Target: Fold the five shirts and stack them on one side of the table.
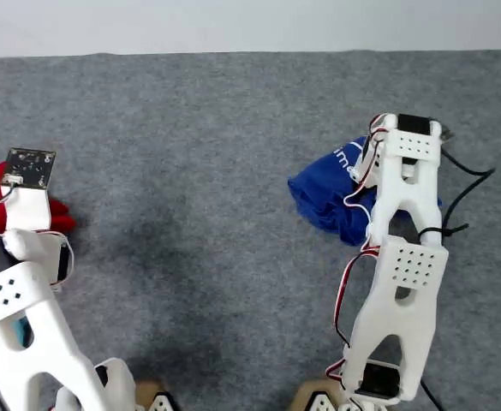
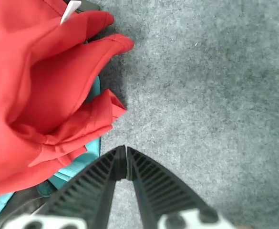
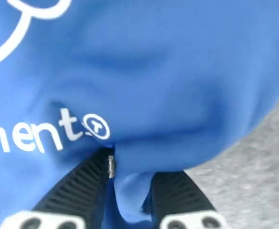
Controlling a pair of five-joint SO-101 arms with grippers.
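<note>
Right gripper [image 3: 129, 176] pinches a fold of the bunched blue shirt [image 3: 153, 71]; left gripper [image 2: 126, 164], pressed together and empty, sits beside the red shirt [image 2: 44, 86]. Next, I'd guess, the blue needs spreading flat

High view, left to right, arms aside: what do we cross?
red shirt → grey table → blue shirt
</note>
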